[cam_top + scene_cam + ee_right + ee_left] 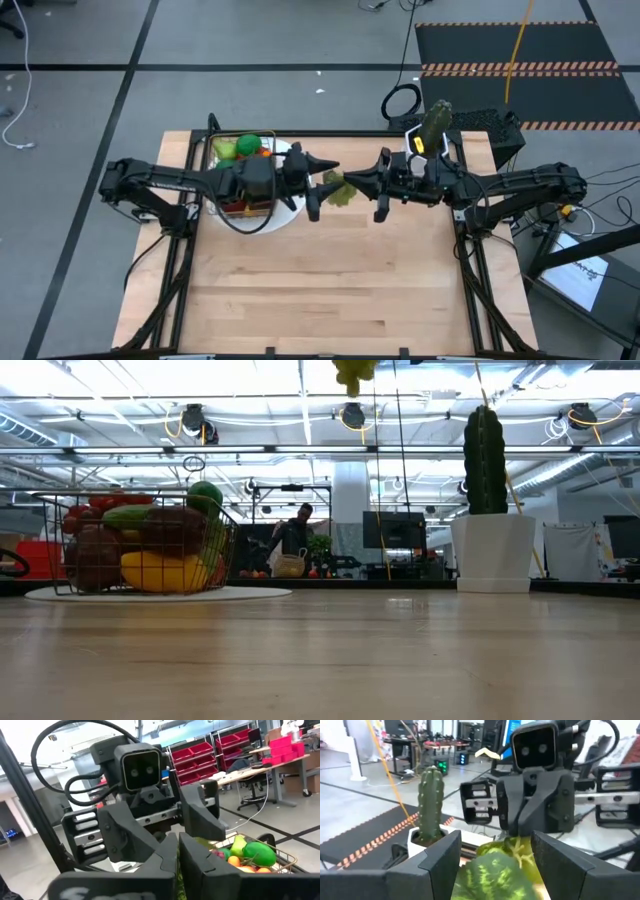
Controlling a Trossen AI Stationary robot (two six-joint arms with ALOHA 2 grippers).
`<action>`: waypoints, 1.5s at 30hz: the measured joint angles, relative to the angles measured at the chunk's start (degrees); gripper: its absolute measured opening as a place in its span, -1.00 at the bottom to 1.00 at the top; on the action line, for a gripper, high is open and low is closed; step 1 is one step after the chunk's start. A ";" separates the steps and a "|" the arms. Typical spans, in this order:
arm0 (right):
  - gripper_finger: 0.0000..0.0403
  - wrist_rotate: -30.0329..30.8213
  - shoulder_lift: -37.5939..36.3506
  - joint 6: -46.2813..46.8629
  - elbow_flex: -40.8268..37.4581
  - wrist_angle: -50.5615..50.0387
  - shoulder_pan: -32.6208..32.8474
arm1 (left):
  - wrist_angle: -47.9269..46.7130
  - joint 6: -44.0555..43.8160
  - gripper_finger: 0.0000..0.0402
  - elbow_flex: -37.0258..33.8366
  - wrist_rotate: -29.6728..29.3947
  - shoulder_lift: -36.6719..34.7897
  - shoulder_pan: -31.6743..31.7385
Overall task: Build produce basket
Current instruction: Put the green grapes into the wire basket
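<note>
A lumpy yellow-green piece of produce [338, 190], like a bunch of green grapes, hangs high over the table's middle [352, 372]. My right gripper [353, 182] comes level from the right and is shut on it. My left gripper [322, 188] faces it from the left, open, its two fingers on either side of the piece [492, 870]. The wire basket [140, 545] stands on a white plate [160, 594] at the far left. It holds more produce [245, 147] and lies partly under my left arm. My right gripper pinches the piece between its two shut fingers [165, 855], at the end that bears a pale stalk [520, 851]. The fingers come level from the table's right. The piece is lifted clear of the table. My left gripper's fingers [445, 855] flank the piece; whether they touch it I cannot tell.
A green cactus in a white pot [435, 125] stands at the far right corner [485, 460]. The wooden table top [320, 290] stretches bare toward the near edge. A person [297, 540] shows far off in the room behind.
</note>
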 joint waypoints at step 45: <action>-0.99 -0.92 0.00 0.10 -0.04 -3.50 0.00 | -1.86 2.31 -0.18 0.41 9.53 2.09 1.99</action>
